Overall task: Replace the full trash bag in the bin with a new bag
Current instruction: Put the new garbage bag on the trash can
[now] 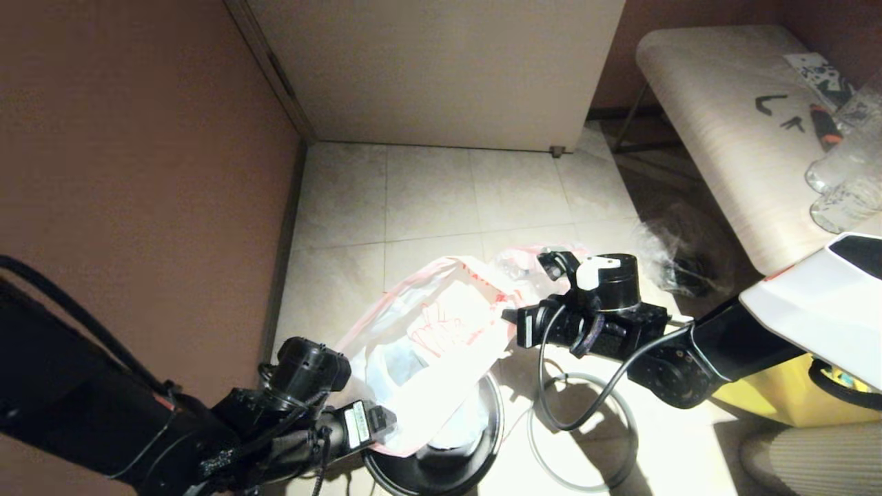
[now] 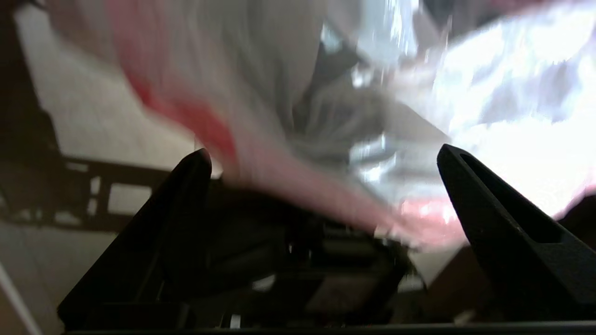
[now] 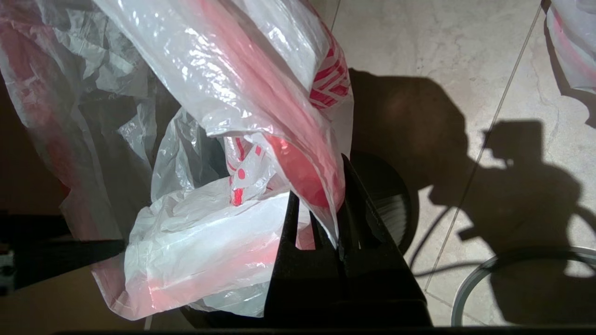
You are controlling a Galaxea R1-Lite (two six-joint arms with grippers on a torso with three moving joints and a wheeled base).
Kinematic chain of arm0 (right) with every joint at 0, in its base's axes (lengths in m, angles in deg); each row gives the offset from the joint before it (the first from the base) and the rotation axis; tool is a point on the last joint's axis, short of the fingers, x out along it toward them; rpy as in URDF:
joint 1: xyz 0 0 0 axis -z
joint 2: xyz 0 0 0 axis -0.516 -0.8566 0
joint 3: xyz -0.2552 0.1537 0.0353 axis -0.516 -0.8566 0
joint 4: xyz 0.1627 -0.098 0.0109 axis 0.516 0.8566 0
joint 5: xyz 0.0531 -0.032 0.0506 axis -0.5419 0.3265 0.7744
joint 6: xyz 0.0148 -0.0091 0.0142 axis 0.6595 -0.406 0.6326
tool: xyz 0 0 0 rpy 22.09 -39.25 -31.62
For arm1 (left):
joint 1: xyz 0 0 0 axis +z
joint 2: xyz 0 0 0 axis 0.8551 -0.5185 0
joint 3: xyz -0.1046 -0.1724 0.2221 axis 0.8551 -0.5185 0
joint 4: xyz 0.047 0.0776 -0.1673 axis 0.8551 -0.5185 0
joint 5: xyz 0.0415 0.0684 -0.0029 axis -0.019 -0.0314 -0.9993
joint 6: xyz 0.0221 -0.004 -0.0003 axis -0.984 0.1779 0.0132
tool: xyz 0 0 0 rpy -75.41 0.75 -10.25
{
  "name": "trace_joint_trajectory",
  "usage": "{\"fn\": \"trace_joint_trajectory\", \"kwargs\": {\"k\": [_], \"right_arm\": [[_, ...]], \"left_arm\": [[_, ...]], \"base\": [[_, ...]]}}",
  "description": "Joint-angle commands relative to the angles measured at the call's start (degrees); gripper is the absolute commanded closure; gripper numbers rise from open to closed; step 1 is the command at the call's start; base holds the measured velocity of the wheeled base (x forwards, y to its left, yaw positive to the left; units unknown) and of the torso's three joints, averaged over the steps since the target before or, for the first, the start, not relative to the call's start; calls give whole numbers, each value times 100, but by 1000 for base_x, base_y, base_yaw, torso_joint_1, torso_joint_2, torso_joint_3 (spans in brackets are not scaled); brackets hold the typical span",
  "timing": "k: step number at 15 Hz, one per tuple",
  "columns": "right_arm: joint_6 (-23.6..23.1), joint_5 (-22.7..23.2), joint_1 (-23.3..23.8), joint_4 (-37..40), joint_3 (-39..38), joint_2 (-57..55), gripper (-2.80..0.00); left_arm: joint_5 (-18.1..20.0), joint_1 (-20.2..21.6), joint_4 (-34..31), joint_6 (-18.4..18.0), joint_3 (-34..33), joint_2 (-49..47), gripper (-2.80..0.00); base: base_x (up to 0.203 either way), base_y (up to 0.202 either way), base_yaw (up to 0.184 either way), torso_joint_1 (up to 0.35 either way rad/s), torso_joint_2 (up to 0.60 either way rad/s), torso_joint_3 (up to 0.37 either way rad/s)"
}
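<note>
The new bag (image 1: pixel 441 331), white with a red drawing and a pinkish edge, is stretched between my two grippers above the black bin (image 1: pixel 482 441). Its lower part hangs into the bin's mouth. My right gripper (image 1: pixel 511 318) is shut on the bag's pink edge (image 3: pixel 302 172), over the bin (image 3: pixel 396 204). My left gripper (image 1: pixel 383 419) is open by the bin's left rim, its fingers (image 2: pixel 198 163) spread wide, and the bag's pink edge (image 2: pixel 298 186) runs between them. The full trash bag (image 1: pixel 520 260) lies on the floor behind the right gripper, showing clear bottles.
The grey ring rim (image 1: pixel 623 406) lies on the tiles right of the bin, also seen in the right wrist view (image 3: pixel 465 288). Clear plastic wrap (image 1: pixel 665 251) sits near the bench (image 1: pixel 723 124). A yellow tote (image 1: pixel 778 393) stands at the right. A brown wall (image 1: pixel 138 172) closes the left.
</note>
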Motion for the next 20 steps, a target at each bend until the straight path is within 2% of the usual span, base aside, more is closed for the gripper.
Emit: {"fn": "trace_joint_trajectory", "kwargs": {"k": [1,2,5,7,11,12,14,17,20], "right_arm": [[8,10,-15,-24,2,17,0],[8,10,-15,-24,-7,17,0],[65,11,-24,-24,-73,38,0],[84,18,-50,-24,-222,111,0],[71,-18,-171,-16,-1079,466,0],[62,-55,-191,-9,-1387,499,0],[36,-128,-207,-7,-1819,401,0],[-248,-207,-273,160,-2013,61,0],[-834,-537,-313,218,-2077,-510,0]], "left_arm": [[-327,15,457,18,21,-553,-38],[-556,6,675,0,59,-741,0],[-975,8,913,-48,231,-1024,0],[-984,76,911,-357,345,-898,0],[-956,29,870,-418,-81,-327,0],[-950,-135,872,-413,-222,-294,0],[-936,-170,891,-401,-285,-522,0],[-932,-157,912,-413,-298,-1014,0],[-931,-157,984,-515,-323,-1371,0]], "base": [[0,0,0,0,0,0],[0,0,0,0,0,0],[0,0,0,0,0,0],[0,0,0,0,0,0],[0,0,0,0,0,0],[0,0,0,0,0,0],[0,0,0,0,0,0],[0,0,0,0,0,0],[0,0,0,0,0,0]]}}
